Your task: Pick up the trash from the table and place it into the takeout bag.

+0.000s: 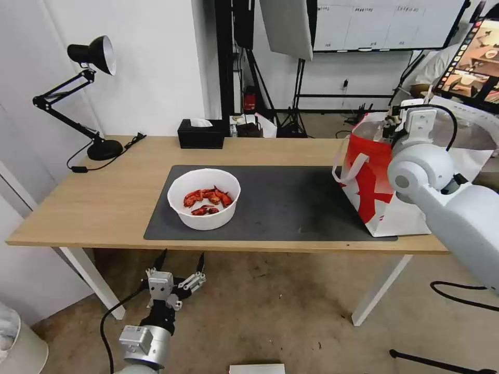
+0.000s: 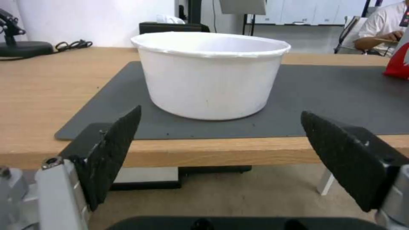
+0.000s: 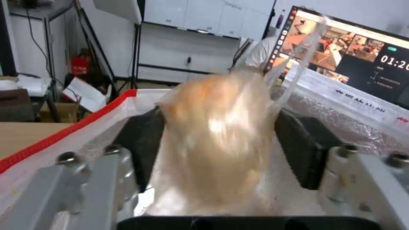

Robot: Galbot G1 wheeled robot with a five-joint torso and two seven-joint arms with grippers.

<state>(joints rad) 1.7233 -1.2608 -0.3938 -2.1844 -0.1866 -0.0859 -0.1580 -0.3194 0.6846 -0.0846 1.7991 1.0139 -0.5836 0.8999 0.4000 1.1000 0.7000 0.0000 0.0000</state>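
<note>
A white round bowl (image 1: 204,221) (image 2: 209,80) with red shellfish scraps (image 1: 207,200) stands on the left part of the dark grey mat (image 1: 291,208) on the table (image 1: 104,197). My left gripper (image 1: 181,259) (image 2: 220,112) hangs open in front of the table's front edge, pointing at the bowl and apart from it. At the table's right end stands the red-and-white takeout bag (image 1: 369,192) (image 3: 64,134). My right gripper (image 1: 389,129) (image 3: 217,150) is over its open mouth. A beige ball in clear wrap (image 3: 217,137) is blurred between the spread black pads (image 3: 298,150), above the foil lining.
A black tissue box (image 1: 201,134) sits at the table's back edge. A black desk lamp (image 1: 96,93) and its cord occupy the back left corner. Light stands and a monitor (image 1: 468,57) are behind the table. The floor lies under my left arm.
</note>
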